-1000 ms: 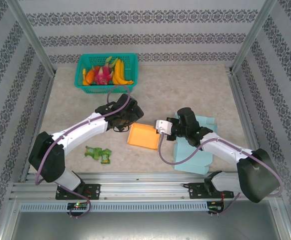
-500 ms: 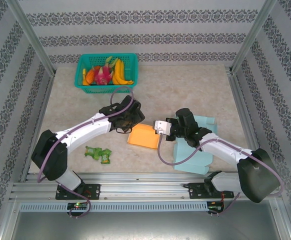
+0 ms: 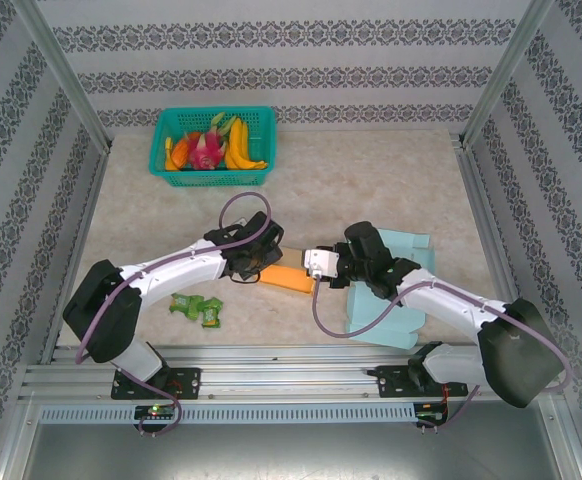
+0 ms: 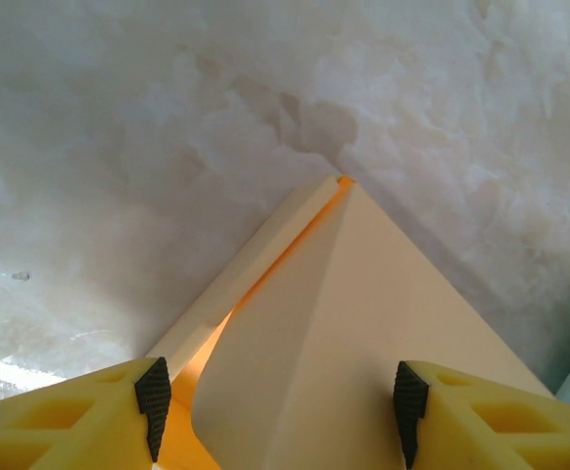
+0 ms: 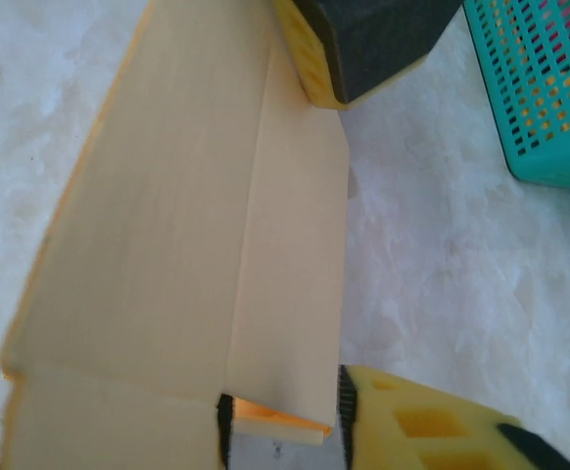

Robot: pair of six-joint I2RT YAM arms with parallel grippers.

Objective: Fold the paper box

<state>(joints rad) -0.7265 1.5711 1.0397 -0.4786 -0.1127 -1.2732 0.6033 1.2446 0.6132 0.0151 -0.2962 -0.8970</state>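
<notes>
The orange paper box [image 3: 287, 277] lies tilted between both arms at the table's middle, partly folded. My left gripper [image 3: 256, 262] holds its left end. In the left wrist view the box's cream outside [image 4: 363, 323] spans the space between the two black pads, and the left gripper [image 4: 280, 411] stands fairly wide, closed across the box. My right gripper [image 3: 321, 265] is at the box's right end. In the right wrist view the right gripper [image 5: 283, 426] is open, with a folded side flap of the box [image 5: 167, 215] between its pads.
A teal basket [image 3: 213, 146] of toy fruit stands at the back left, its corner [image 5: 549, 88] also in the right wrist view. Green packets [image 3: 198, 308] lie front left. Pale blue flat sheets [image 3: 396, 290] lie under the right arm.
The left gripper slid down to the box's left end and closed across it. The right gripper opened off the flap. The box tipped up and looks narrower from above.
</notes>
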